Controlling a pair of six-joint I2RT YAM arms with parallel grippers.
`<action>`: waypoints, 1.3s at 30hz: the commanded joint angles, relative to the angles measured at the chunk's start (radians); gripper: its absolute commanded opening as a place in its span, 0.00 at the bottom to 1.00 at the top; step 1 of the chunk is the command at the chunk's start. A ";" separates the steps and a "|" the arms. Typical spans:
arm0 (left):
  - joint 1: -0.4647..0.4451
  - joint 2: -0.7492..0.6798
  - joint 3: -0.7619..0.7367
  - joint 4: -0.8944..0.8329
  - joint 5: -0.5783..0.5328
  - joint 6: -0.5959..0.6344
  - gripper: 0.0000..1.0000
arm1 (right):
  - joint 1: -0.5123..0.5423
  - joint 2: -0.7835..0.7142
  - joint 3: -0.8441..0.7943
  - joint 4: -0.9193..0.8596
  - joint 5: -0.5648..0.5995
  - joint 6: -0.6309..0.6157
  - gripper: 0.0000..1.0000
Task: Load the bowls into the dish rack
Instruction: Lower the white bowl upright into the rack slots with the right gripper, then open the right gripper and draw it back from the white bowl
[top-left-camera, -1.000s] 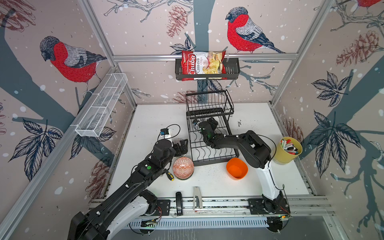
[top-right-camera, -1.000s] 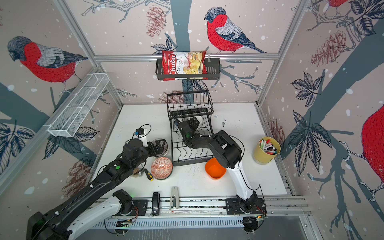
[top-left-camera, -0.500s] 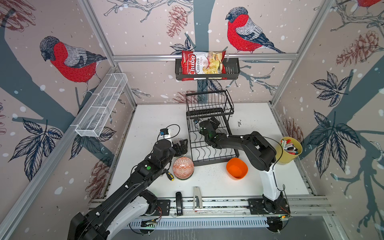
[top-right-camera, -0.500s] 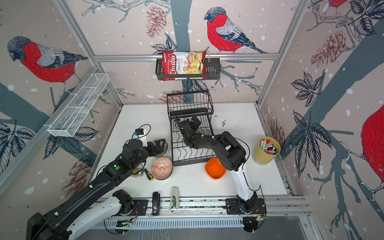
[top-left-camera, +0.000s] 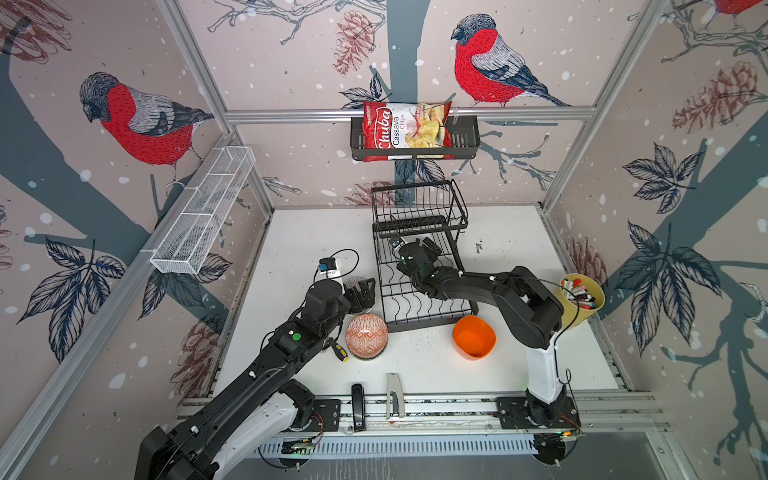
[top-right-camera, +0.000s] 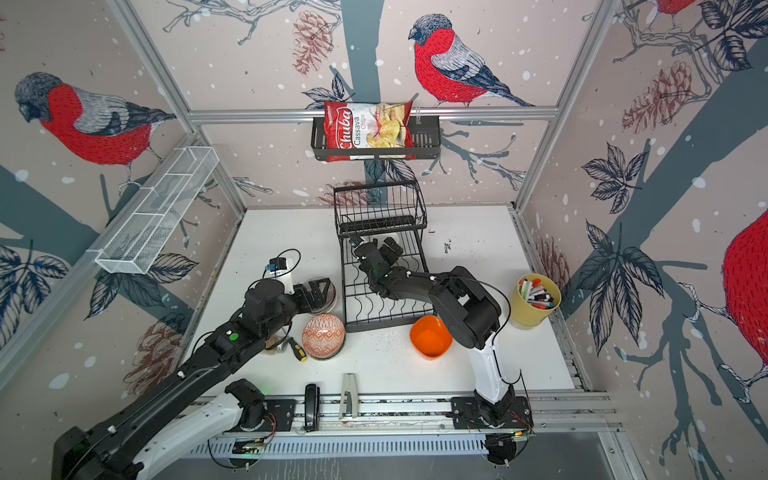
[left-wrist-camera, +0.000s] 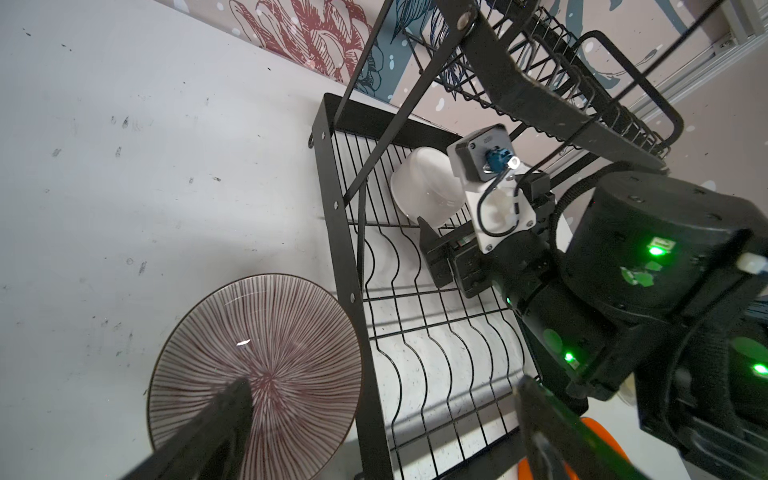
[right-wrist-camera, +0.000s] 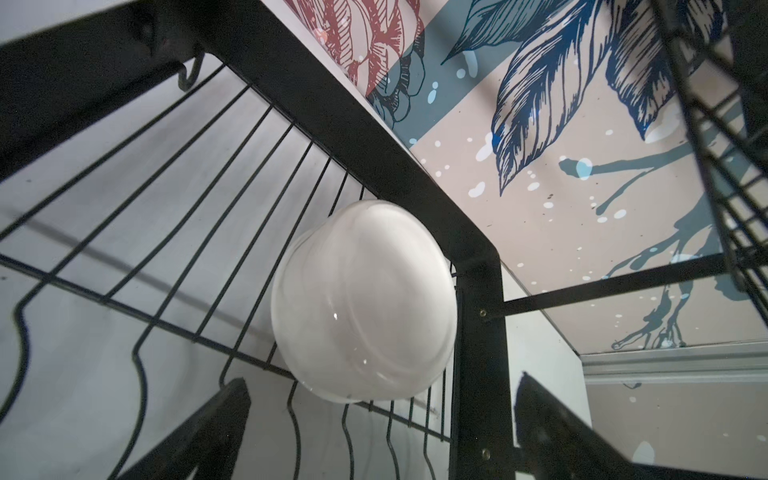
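We judge one placement finished. The white bowl (right-wrist-camera: 361, 303) lies tipped on its side at the far end of the dish rack (top-left-camera: 432, 321), on the lower tray, and the right pincer (top-left-camera: 430, 246) is inside the rack just near of it. Its jaws are apart and seem to hold nothing.

The left pincer (top-left-camera: 360, 291), also spread wide and empty, hangs over the mauve-striped bowl (left-wrist-camera: 257, 365), which sits on the surface (top-left-camera: 511, 257) just left of the rack.

Next we would lower it over that rim and close. The patterned orange bowl (top-left-camera: 366, 336) and the plain orange bowl (top-left-camera: 473, 336) wait by the rack's near edge.

The only legible writing is on the chips bag (top-left-camera: 405, 131) on the far wall: "Chuba Cassava Chips".
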 joint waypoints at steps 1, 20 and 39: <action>0.001 -0.005 -0.004 -0.014 -0.002 0.001 0.97 | 0.014 -0.041 -0.017 -0.038 -0.038 0.101 1.00; 0.001 -0.004 -0.006 -0.034 0.003 -0.006 0.97 | 0.062 -0.251 -0.139 -0.249 -0.324 0.452 1.00; -0.001 0.082 0.069 -0.103 -0.004 0.023 0.97 | 0.107 -0.587 -0.312 -0.390 -0.356 0.671 0.98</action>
